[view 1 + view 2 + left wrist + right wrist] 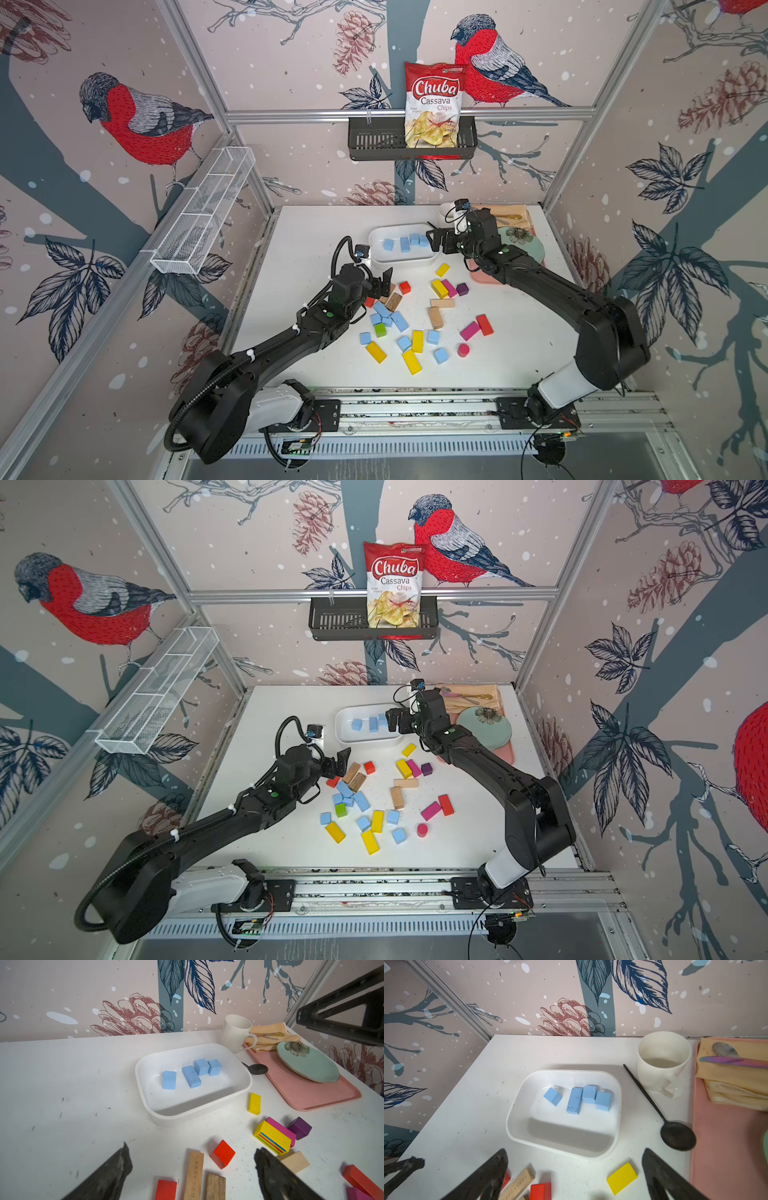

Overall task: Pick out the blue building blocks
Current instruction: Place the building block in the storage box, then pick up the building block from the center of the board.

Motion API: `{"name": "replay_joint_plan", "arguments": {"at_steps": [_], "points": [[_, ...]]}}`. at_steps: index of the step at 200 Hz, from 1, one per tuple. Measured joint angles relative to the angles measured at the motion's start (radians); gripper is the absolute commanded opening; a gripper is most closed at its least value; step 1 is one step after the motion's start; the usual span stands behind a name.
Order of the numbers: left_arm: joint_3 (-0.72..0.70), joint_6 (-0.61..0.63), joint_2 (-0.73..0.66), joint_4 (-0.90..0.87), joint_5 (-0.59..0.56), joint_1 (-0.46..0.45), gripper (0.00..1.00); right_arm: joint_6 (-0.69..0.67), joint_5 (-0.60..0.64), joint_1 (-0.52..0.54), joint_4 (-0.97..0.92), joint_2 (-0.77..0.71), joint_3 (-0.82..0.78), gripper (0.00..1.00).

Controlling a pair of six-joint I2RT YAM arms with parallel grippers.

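In both top views the job looks part done. Four of the blue building blocks (pixel 405 243) lie in the white tray (pixel 374 259) at the far side of the table. Several more sit loose among the yellow, red, pink and wooden blocks nearer the robot, most of them bunched just beside the left arm. The right gripper (pixel 434 242) hangs over the tray's right end, jaws spread and nothing between them. The left gripper (pixel 384 284) hovers at the far-left edge of the pile, also wide and empty.

In the left wrist view the left gripper (pixel 191 1148) has its fingers well apart either side of a red cube (pixel 224 1153) and two wooden bars (pixel 194 1174). No blue block lies between them, and the loose blue ones are out of this view.

In the right wrist view the right gripper (pixel 575 1151) stands spread above the tray's near rim. The blue bar and two cubes seem to touch, though the angle makes that hard to settle.

I judge this as the gap between a drop and the next pick. The next move calls for an arm to go back to the loose blue blocks. The ones lying alone are the better choice, since the bunched ones leave little room for fingers.
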Motion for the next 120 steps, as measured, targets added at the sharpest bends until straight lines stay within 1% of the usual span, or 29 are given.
{"name": "replay_joint_plan", "arguments": {"at_steps": [36, 68, 88, 120], "points": [[0.125, 0.026, 0.12, -0.155, -0.002, -0.049, 0.89, -0.06, -0.068, 0.0, 0.026, -0.088, -0.123, 1.0], [0.187, 0.035, 0.198, -0.267, 0.027, -0.056, 0.83, -0.097, -0.151, 0.011, 0.058, -0.163, -0.241, 1.0], [0.217, 0.034, 0.234, -0.33, 0.055, -0.057, 0.8, -0.114, -0.18, 0.039, 0.077, -0.206, -0.295, 1.0], [0.245, 0.017, 0.257, -0.419, 0.082, -0.058, 0.79, -0.138, -0.182, 0.103, 0.097, -0.253, -0.363, 1.0]]}}
